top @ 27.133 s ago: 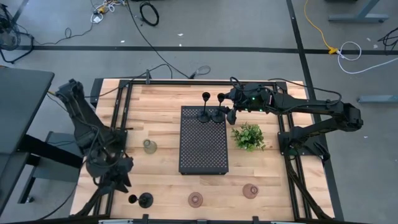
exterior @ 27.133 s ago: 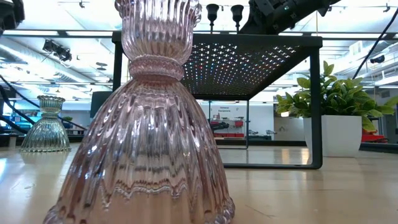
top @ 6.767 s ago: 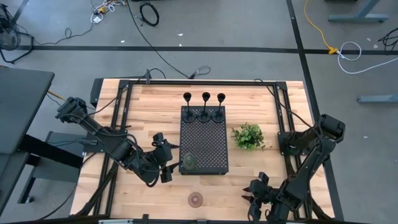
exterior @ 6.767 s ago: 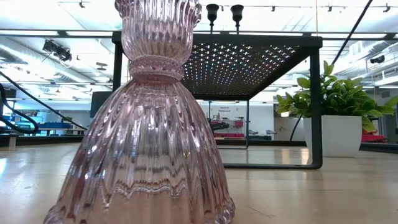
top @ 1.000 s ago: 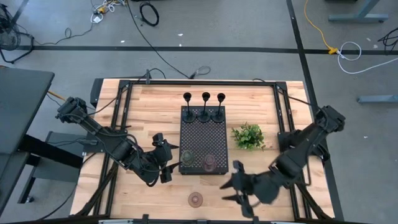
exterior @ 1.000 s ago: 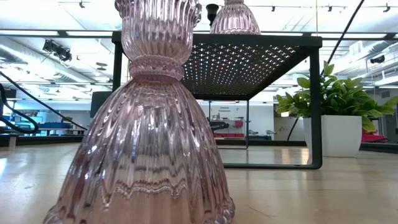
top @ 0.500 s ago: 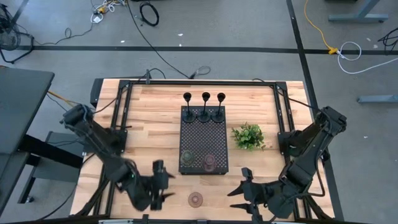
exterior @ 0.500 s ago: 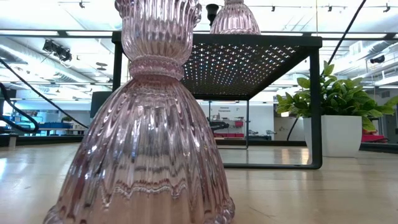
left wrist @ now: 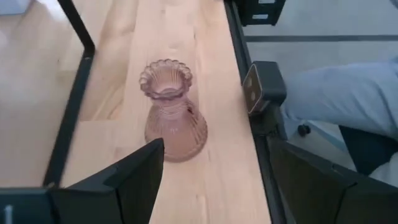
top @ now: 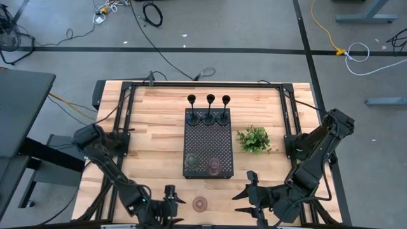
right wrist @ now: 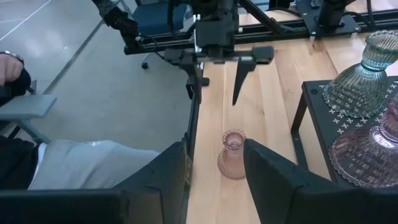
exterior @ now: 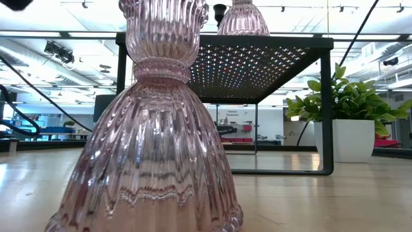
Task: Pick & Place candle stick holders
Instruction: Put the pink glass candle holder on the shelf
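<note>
A pinkish glass candle stick holder (top: 200, 203) stands upright on its base near the table's near edge; it also fills the low view (exterior: 154, 129). My left gripper (top: 173, 202) is just to its left, open and empty, facing the pinkish holder (left wrist: 171, 112). My right gripper (top: 245, 197) hovers open to the holder's right, also aimed at the pinkish holder (right wrist: 232, 155). On the black perforated tray (top: 219, 137), three black holders (top: 210, 108) stand at the far end. A greenish glass holder (top: 192, 163) and a second pinkish one (top: 215, 165) stand at its near end.
A green plant (top: 254, 138) in a white pot stands right of the tray. Black frame rails (top: 124, 127) run along the table's left and right sides. Beyond the near edge a person's grey-clad limb (right wrist: 93, 168) shows. Bare wood lies left of the tray.
My left gripper has left the tray's near-left corner and swung toward the table's near edge, ending just left of the pinkish holder on the table. My right gripper has moved from the tray's far end to near the table's near edge, then stayed still. A black holder, the greenish one and a pinkish one have moved from the table onto the tray.
</note>
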Controlling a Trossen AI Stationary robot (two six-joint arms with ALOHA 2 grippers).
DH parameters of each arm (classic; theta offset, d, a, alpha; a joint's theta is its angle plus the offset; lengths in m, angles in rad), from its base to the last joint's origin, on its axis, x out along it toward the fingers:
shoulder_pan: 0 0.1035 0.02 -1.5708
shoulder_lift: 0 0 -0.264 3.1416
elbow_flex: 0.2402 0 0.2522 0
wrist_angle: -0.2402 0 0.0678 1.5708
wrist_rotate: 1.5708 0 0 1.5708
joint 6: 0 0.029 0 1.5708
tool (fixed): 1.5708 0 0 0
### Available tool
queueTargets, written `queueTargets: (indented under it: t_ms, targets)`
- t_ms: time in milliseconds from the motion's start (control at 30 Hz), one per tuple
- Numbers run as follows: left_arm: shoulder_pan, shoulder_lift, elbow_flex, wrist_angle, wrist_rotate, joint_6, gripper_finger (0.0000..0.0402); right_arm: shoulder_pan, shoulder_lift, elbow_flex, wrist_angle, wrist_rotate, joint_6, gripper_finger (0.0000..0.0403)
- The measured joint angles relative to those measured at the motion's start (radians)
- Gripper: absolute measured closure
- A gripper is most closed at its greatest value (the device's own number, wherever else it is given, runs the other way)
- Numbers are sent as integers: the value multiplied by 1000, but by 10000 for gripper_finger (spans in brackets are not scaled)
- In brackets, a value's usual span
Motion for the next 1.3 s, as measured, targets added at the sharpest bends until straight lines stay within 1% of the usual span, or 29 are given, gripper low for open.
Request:
queueTargets:
  t_ms: [233,367,533,733,800,967,1167,1300]
  targets:
    - [-11,68,0,47,-131,0,106,0,0,0,-1,23,12,240]
    - [-3,101,0,86,-181,0,106,0,0,0,-1,29,11,240]
    - [30,134,0,126,-159,-14,106,0,0,0,0,34,11,240]
    - [69,156,0,130,-197,-56,106,0,0,0,8,36,5,240]
    - [81,157,0,140,-184,-57,106,0,0,0,7,38,-3,240]
    - [99,159,1,196,-164,-28,106,0,0,0,6,85,-11,240]
    - [116,162,1,201,-129,-26,106,0,0,0,7,85,-11,240]
    - [127,191,1,262,-135,7,106,0,0,0,7,85,-11,240]
